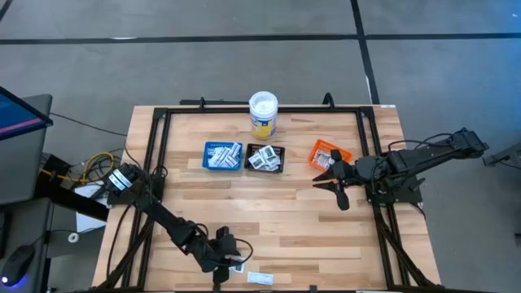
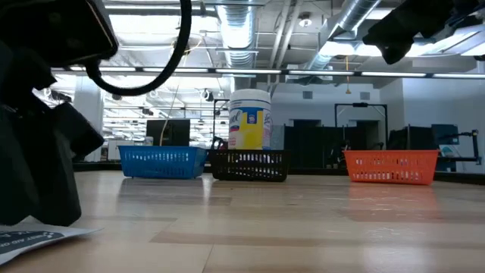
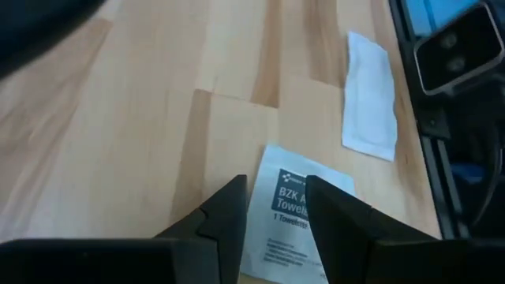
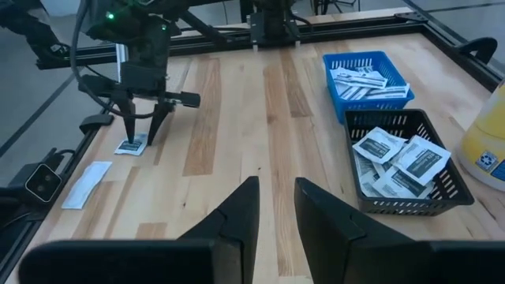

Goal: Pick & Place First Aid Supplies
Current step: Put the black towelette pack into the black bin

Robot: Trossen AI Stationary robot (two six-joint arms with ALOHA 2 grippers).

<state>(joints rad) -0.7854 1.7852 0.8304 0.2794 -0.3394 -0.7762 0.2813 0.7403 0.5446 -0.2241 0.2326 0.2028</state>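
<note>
A squarish white packet with blue print point(image 3: 288, 207) lies flat on the wood near the table's near edge. My left gripper point(image 3: 274, 189) stands open right over it, slanting down, one finger on each side of its printed middle. The right wrist view shows this gripper point(image 4: 140, 139) from afar, its tips just above the packet point(image 4: 131, 147). A narrow plain white strip packet point(image 3: 369, 95) lies flat beside it, also seen from above point(image 1: 260, 278). My right gripper point(image 1: 334, 185) waits open in the air beside the orange tray point(image 1: 330, 155). My left gripper comes at the square packet point(image 1: 238, 266) slanting down from the table's left. Its open fingertips point(image 3: 235, 197) are at or just above the packet's face. I cannot tell whether they touch it. The packet lies flat on the table.
At the table's far middle stand a blue tray point(image 1: 222, 155) of narrow packets, a black tray point(image 1: 266, 158) of square packets and a white-lidded tub point(image 1: 263, 114). A black frame rail point(image 3: 430, 118) runs close by the strip. Bare wood lies between the trays and the near edge.
</note>
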